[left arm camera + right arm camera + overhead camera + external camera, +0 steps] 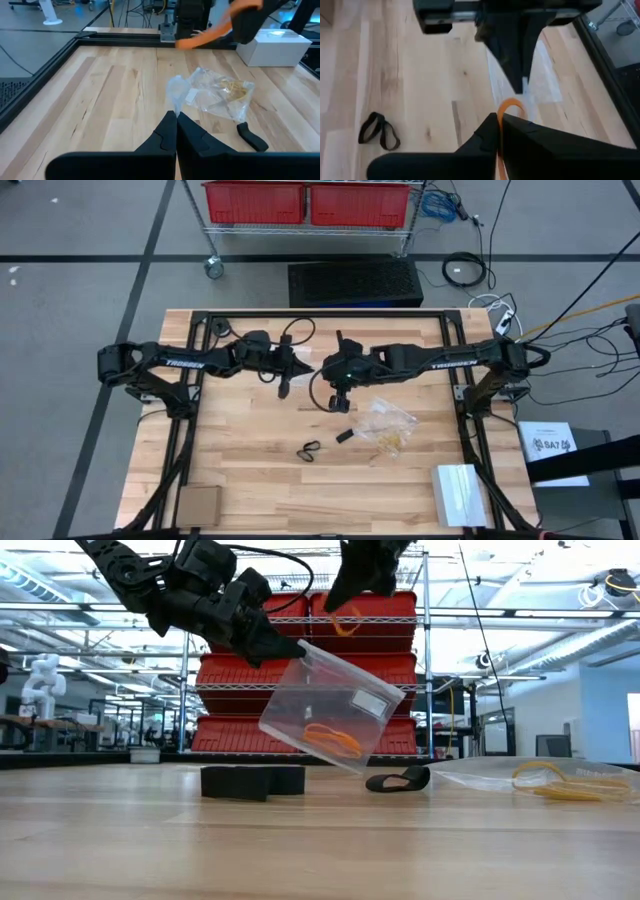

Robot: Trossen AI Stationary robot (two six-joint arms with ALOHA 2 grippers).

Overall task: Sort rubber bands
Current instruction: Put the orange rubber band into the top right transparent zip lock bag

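My left gripper (296, 648) is shut on a clear plastic bag (330, 705) that hangs above the table's middle with orange rubber bands (333, 740) in its bottom. My right gripper (345, 595) is shut on one orange rubber band (346, 622), higher up and just beside the bag's mouth. A black rubber band (308, 449) lies flat on the wood nearer the front edge. A second clear bag (386, 426) holding tan rubber bands (560, 780) lies flat on the table to the right. My left gripper pinches the bag's top edge (175, 97) between its two fingers, coming nearly level from the table's left. The bag hangs tilted below the fingers, clear of the table. My right gripper pinches the orange band's loop (509, 106) between its fingertips, slanting down from the right. The band dangles slack below them, clear of bag and table.
A second black rubber band lies between the black band and the flat bag. A white box (459, 494) sits at the front right, a cardboard piece (198, 504) at the front left. Black frame rails (190, 430) border both sides.
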